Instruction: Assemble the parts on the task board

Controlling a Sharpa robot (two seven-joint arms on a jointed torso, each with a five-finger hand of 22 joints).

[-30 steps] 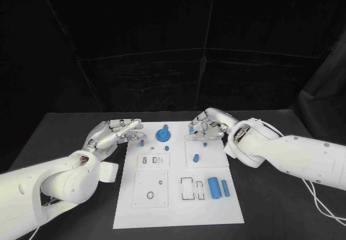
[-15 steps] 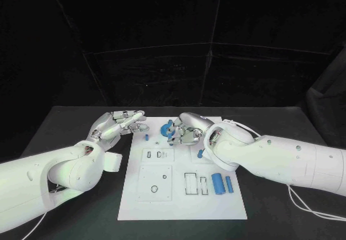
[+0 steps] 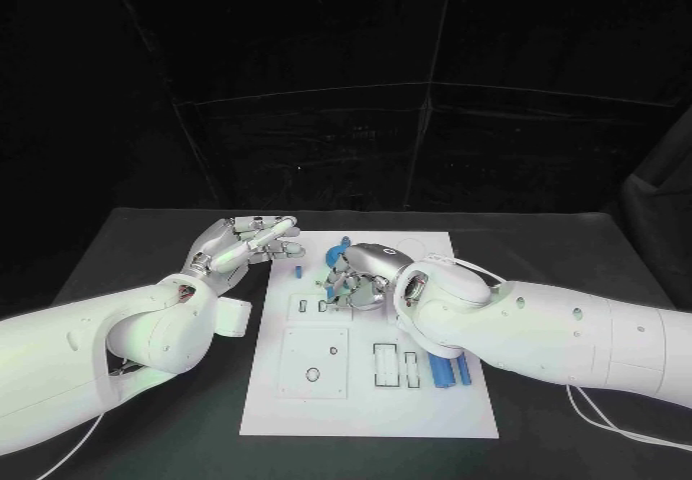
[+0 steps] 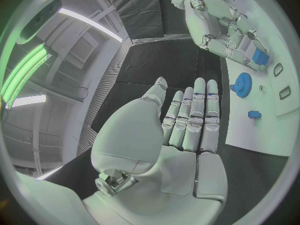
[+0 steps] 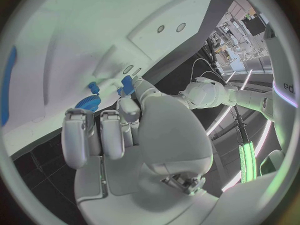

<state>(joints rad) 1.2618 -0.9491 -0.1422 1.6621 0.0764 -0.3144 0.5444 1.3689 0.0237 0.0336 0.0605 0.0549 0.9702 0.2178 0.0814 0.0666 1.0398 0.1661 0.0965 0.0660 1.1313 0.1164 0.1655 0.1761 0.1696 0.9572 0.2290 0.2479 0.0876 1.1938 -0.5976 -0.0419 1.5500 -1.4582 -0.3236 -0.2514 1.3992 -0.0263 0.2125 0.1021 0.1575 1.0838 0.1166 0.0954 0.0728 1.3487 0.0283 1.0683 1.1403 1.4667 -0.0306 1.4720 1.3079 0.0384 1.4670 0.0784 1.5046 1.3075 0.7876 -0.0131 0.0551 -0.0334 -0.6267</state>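
- task board (image 3: 372, 400) mid-table; blue gear (image 3: 335, 254) at its far end
- right hand (image 3: 364, 277) over gear area, small blue part (image 5: 127, 84) at curled fingertips; grip unclear
- left hand (image 3: 238, 247) beside board, fingers straight, empty
- likely step: placing part; next needs alignment over slot

White task board (image 3: 368, 400) with thin dark-outlined cutouts, lower centre of the frame, on a black table (image 3: 144, 260). Blue parts: a gear (image 4: 241, 83) and two bars (image 3: 450, 372) at lower right. Both hands (image 3: 242, 243) (image 3: 361, 275) silver, perhaps grey-tinged; arms white.
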